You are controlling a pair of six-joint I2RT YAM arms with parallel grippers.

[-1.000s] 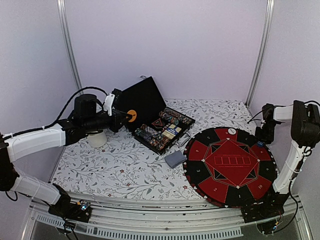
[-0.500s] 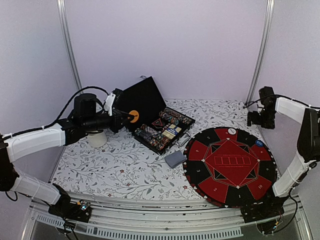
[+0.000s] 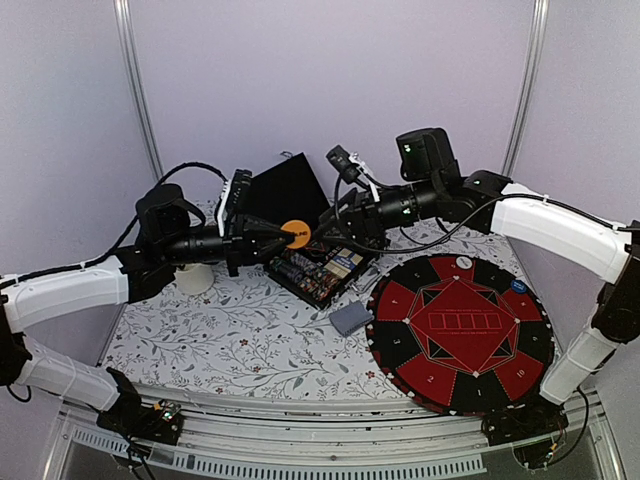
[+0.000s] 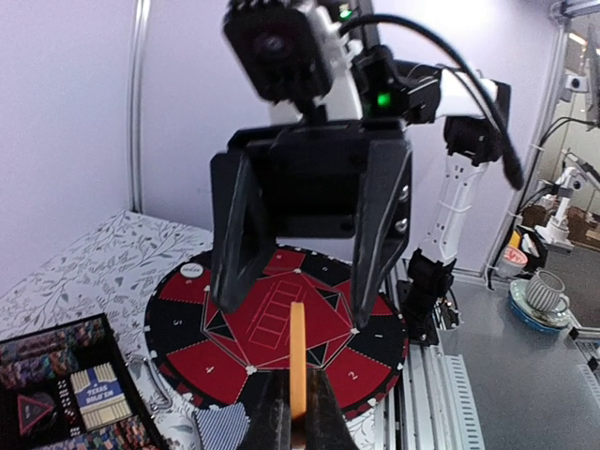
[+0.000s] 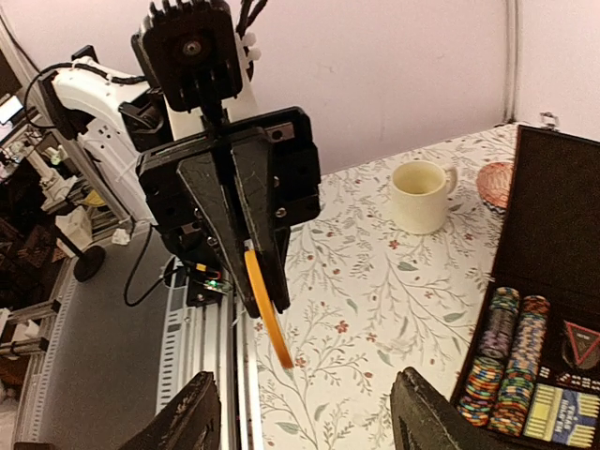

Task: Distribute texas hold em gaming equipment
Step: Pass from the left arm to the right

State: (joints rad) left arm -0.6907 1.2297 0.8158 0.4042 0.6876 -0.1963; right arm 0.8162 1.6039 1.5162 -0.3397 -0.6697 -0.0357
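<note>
My left gripper [image 3: 283, 234] is shut on an orange button disc [image 3: 296, 232] and holds it in the air in front of the open black chip case [image 3: 325, 262]. The disc shows edge-on in the left wrist view [image 4: 298, 347] and the right wrist view [image 5: 268, 314]. My right gripper [image 3: 330, 222] is open and empty, facing the disc, its jaws wide on either side of it [image 5: 305, 394]. The case holds rows of multi-coloured poker chips [image 5: 506, 361] and cards. A grey-blue card deck [image 3: 350, 318] lies on the table. A white button [image 3: 463, 263] and a blue button [image 3: 520, 287] lie on the round mat.
A round red and black felt mat [image 3: 430, 375] lies at the right front. A cream cup [image 3: 195, 278] stands at the left, behind my left arm. A pink patterned dish [image 5: 494, 183] sits beside the case lid. The table has a floral cloth [image 3: 220, 340].
My right arm has swung from the far right edge to the middle, above the case, and now faces my left gripper. My left gripper has moved right with the orange disc.
</note>
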